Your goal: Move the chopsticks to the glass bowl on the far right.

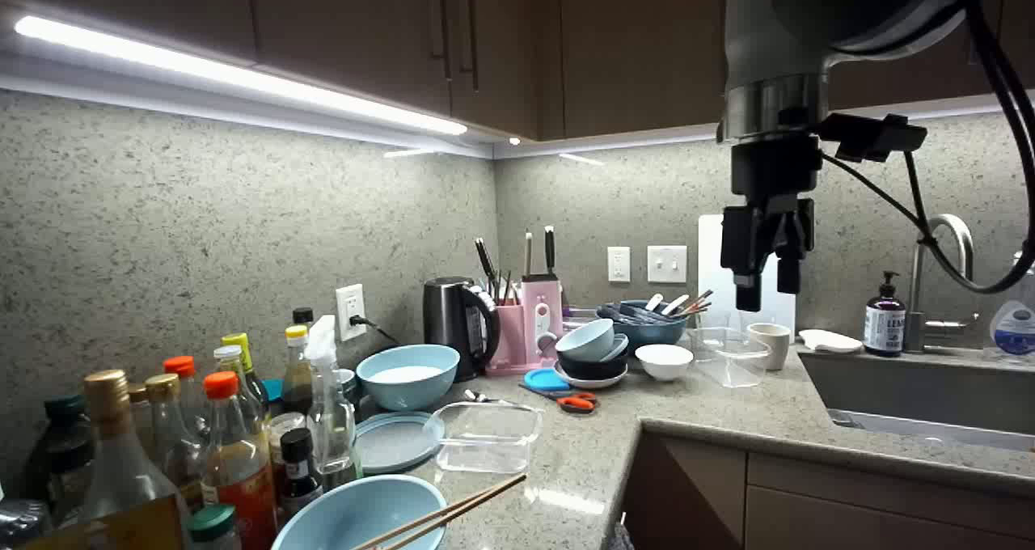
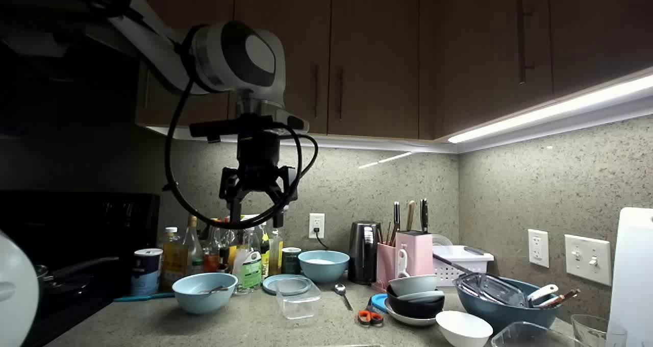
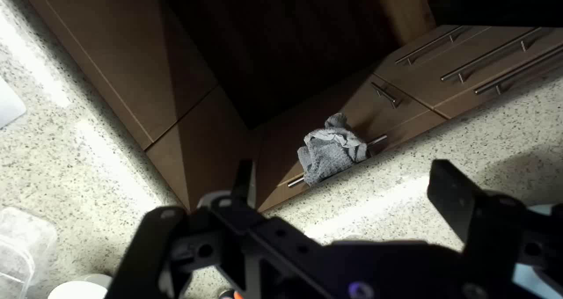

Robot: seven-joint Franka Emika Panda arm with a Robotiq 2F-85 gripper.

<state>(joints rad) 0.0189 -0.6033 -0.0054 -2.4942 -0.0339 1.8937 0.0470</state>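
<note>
In an exterior view the chopsticks (image 1: 454, 514) lie over the rim of a light-blue bowl (image 1: 340, 514), so I'm judging everything from that bowl. They're tips together and fan apart slightly, with the tips poking out past the rim and the other ends cut off at the bottom of my screen. My gripper (image 2: 256, 222) hangs in the air, way higher than the light-blue bowl and well off to its side, so from the jaws the sticks are far below and a good way over sideways. Jaws are spread wide, btw; on the wrist cam there's a big gap between the fingers (image 3: 453, 198), with a gray towel (image 3: 330, 156) showing through, hung lower than the light-blue bowl. There's also a tiny dark bit (image 2: 217, 289) at that bowl's rim in an exterior view, too small for me to say what. The glass bowl (image 1: 720, 364) sits well apart from the light-blue bowl, way beyond it. Closer in, a clear container (image 1: 485, 450) and a flat plate (image 1: 400, 443) are just beyond it, and a spray bottle (image 1: 330, 429) stands upright near it.
</note>
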